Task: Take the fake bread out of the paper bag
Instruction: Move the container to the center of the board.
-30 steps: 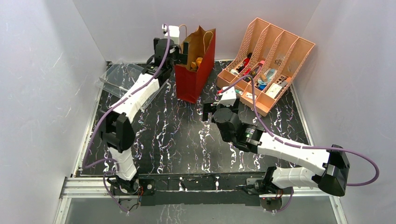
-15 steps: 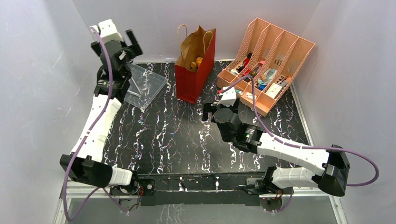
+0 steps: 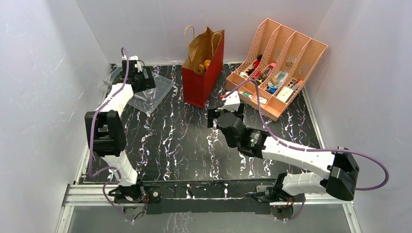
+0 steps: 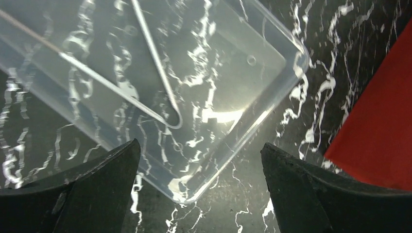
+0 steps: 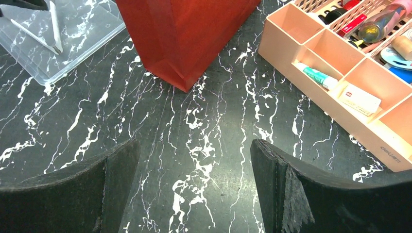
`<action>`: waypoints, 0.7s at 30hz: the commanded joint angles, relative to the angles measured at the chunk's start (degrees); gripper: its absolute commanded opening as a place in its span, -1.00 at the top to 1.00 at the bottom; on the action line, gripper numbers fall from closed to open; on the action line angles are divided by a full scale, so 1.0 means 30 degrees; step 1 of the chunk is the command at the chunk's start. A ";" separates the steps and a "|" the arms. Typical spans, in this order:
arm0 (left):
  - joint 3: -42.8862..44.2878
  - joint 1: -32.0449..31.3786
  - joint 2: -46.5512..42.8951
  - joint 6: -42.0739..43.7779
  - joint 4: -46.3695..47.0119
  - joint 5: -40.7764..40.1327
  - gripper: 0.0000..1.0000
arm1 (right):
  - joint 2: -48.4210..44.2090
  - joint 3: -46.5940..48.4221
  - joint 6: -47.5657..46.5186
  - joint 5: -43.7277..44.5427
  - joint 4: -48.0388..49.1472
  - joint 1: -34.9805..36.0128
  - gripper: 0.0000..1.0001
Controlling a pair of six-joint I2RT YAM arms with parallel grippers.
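Top external view: at the back of the worktop (image 3: 184, 141), the paper bag (image 3: 201, 80) stands tall and probably light; a claw catching its rim could tip it. Its long axis is vertical, mouth facing up. Left claw (image 4: 201, 160) gapes wide, empty, over the clear tray (image 3: 163, 87); right claw (image 5: 194, 155), wide and empty, faces the bag's base. Fake bread (image 3: 206, 63) shows inside the mouth; its heading cannot be told.

Fake bread (image 3: 206, 63) mostly hidden in paper bag (image 3: 200, 87); pcs indistinct.
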 commanded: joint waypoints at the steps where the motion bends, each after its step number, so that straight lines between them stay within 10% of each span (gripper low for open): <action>1: 0.0042 -0.0062 -0.0020 0.1115 -0.0129 0.3251 -0.86 | 0.0258 0.1085 0.0446 -0.0117 0.0799 -0.0066 -0.66; 21: 0.1024 -0.3071 0.3775 0.4080 -0.2235 -0.0129 -0.73 | -0.0385 0.0038 0.0904 -0.0067 0.0872 -0.0120 -0.68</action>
